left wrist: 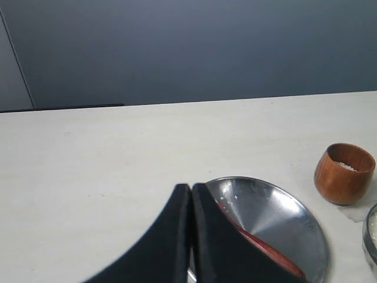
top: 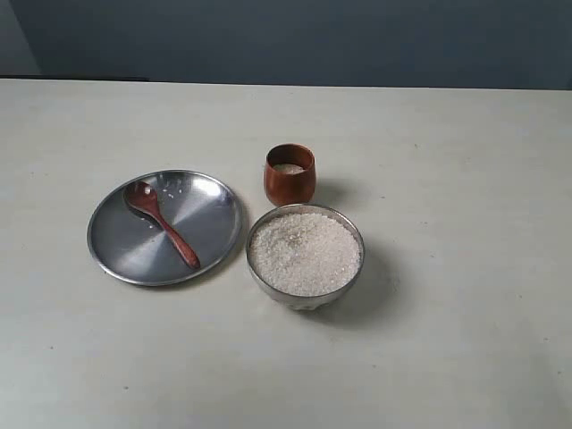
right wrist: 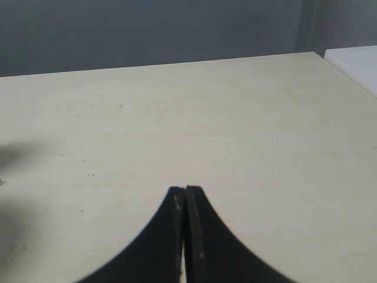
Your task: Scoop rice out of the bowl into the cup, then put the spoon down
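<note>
1. The right hand [right wrist: 185,190] is seen with its two dark fingers [right wrist: 203,236] pressed together at the tips.
2. A pale, faintly speckled counter [right wrist: 235,118] is spread beneath it.
3. The counter's far edge is backed by a dark grey wall [right wrist: 147,29].

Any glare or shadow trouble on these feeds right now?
Exterior view: even light, soft shadows right of the bowl and cup; the plate reflects in streaks, spoon reads clear. Left wrist view: bright glare on the plate, left gripper a dark featureless mass. Right wrist view: flat light, right gripper equally dark.
</note>
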Robot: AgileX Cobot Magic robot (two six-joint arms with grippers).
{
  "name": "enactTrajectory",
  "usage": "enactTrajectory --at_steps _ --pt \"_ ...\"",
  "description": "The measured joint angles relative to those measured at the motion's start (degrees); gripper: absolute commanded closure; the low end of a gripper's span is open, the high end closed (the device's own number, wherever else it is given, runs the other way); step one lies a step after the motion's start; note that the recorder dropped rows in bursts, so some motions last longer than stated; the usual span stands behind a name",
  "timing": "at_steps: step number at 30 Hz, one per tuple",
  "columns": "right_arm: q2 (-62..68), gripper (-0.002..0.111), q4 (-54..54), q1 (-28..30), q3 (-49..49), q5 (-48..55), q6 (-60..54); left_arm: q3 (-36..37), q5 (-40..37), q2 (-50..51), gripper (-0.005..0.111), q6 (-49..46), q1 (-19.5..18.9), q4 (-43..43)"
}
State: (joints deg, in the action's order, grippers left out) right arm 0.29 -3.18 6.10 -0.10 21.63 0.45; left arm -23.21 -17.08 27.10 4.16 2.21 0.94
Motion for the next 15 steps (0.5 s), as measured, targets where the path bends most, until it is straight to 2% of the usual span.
enactTrajectory --at_steps 4,15 --pt "0.0 0.108 0.0 0.0 0.0 0.0 0.0 0.0 0.0 0.0 0.106 -6.0 0.0 -3.6" --pt "0.0 0.108 0.0 0.0 0.0 0.0 0.0 0.0 -0.2 0.0 0.106 -6.6 0.0 -5.0"
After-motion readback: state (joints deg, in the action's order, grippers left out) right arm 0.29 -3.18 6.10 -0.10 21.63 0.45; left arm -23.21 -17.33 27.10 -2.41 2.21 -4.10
